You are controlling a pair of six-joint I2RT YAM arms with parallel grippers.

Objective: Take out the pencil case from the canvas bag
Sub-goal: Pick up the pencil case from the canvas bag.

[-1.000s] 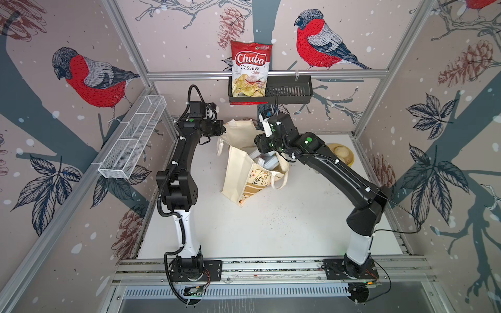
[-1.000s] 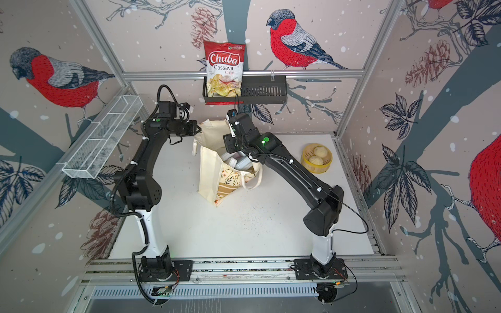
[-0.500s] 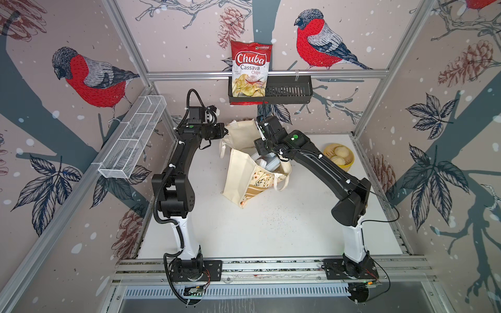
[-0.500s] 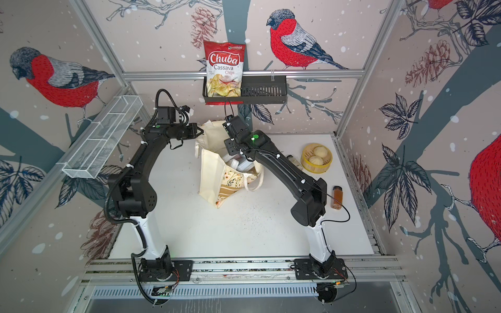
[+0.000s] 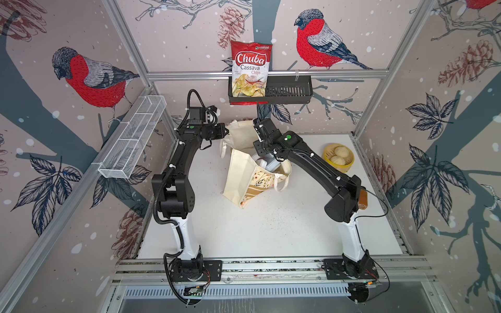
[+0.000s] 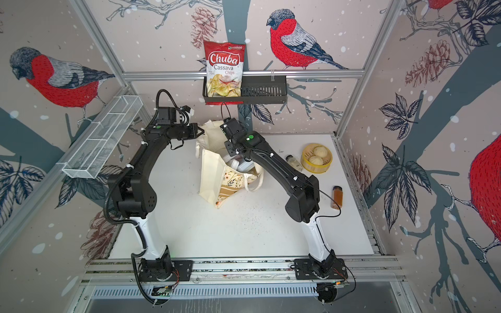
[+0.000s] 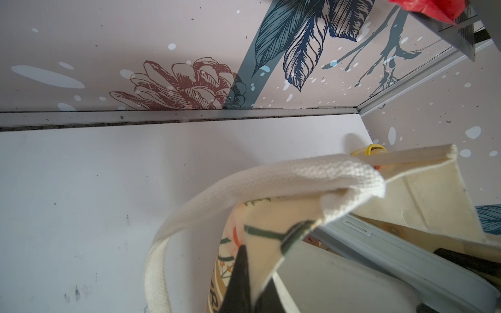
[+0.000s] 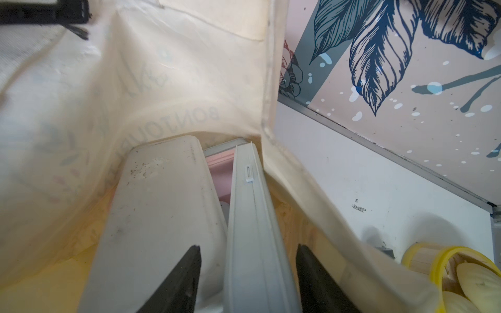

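Right arm has dropped lower over the last second, its wrist now above the bag [image 5: 238, 176] mouth

Right gripper [image 8: 248, 245] reaches inside the bag with fingers apart, one on each side of the grey case [image 8: 252, 206], a small gap showing at each tip; the white case [image 8: 157, 203] lies just beside the grey one, behind one finger, and something pink [image 8: 219, 168] shows between the two cases further in. Left gripper is clamped on the bag's printed rim just beside the handle [image 7: 271, 181], holding that side up. Bag stands tilted on the table [image 5: 271, 230], right under the right gripper
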